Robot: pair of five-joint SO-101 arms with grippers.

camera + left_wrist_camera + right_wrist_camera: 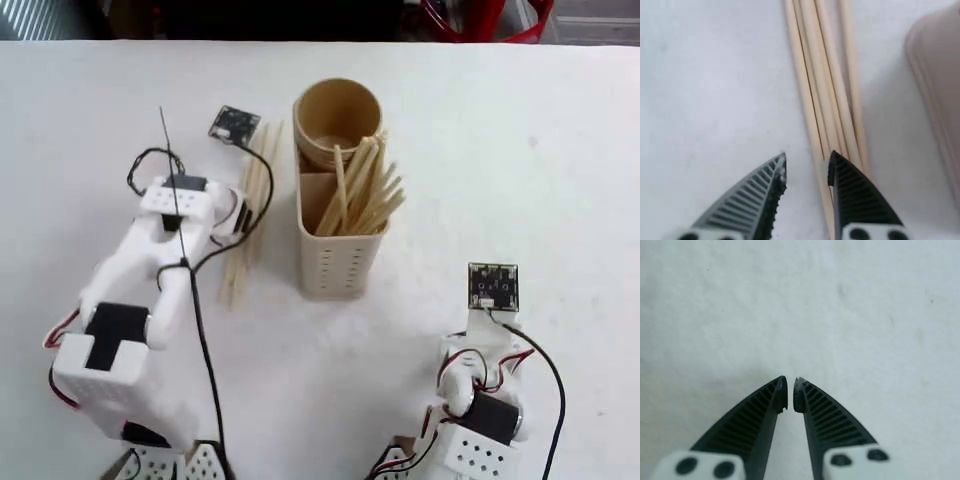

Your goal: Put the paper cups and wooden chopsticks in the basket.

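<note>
Reading the high view, we find the task part done. The beige perforated basket (340, 262) stands at table centre. A paper cup (337, 118) sits upright in its 12 o'clock compartment, and a sheaf of wooden chopsticks (362, 190) leans in the 6 o'clock compartment. We cannot tell whether more than 1 cup is nested there.

The loose chopsticks (258, 175) lie flat on the table at 9 o'clock of the basket, packed side by side. The left gripper (807, 167) hangs low over the middle of their length with its claw apart. 1 finger (855, 200) overlaps the bundle and the other stands on bare table. We judge this spread is set to straddle the sticks for a pinch.

The right gripper (790, 392) points down at bare table at 5 o'clock of the basket. Its claw is drawn together to a thin slit and holds nothing. We judge this arm is parked clear of the work.

The table (520, 150) is matte white. A red object (480, 20) shows beyond its 12 o'clock edge.
</note>
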